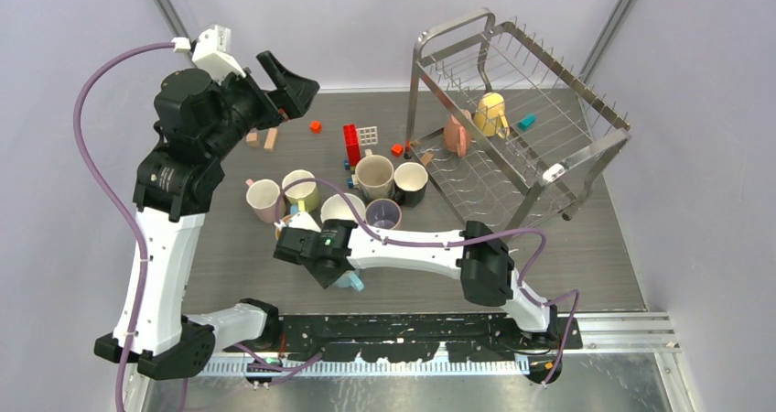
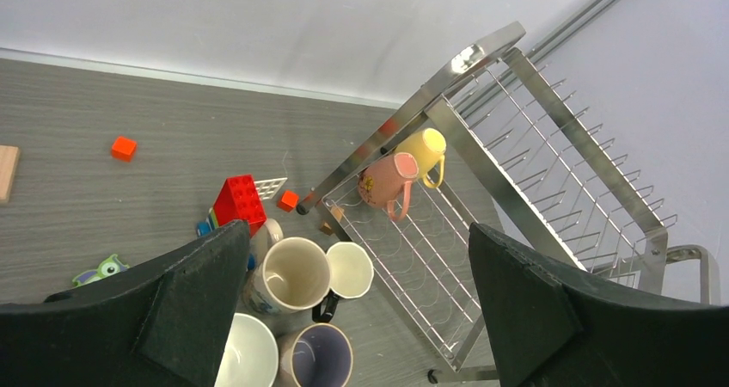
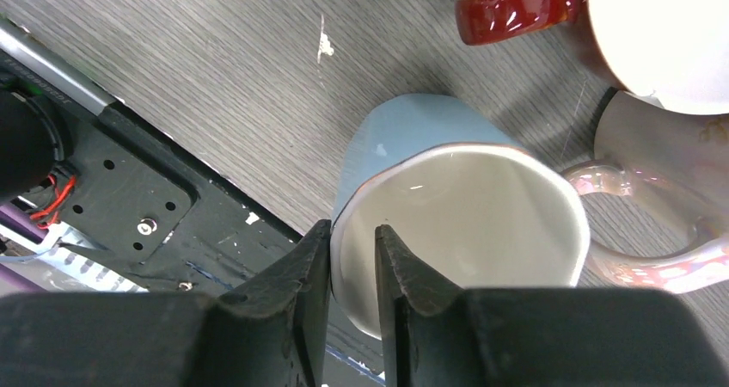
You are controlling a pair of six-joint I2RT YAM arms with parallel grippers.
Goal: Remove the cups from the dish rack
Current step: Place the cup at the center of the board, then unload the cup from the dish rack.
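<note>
Right gripper (image 3: 352,271) straddles the rim of the light blue mug (image 3: 404,138) at the near edge of the table (image 3: 215,77); whether it is pinching the rim is unclear. Left gripper (image 2: 352,258) gapes empty. Farther off, a pink mug (image 2: 385,181) and a yellow mug (image 2: 425,150) hang in the dish rack (image 2: 481,52). They are likely rigid, slick and breakable, so pinch the wall or handle.

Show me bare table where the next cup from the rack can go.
Free: the near-right table between the right arm and the dish rack; also the near-left strip between the left arm and the cups. Crowded: mid-table, cups with toy blocks behind.
</note>
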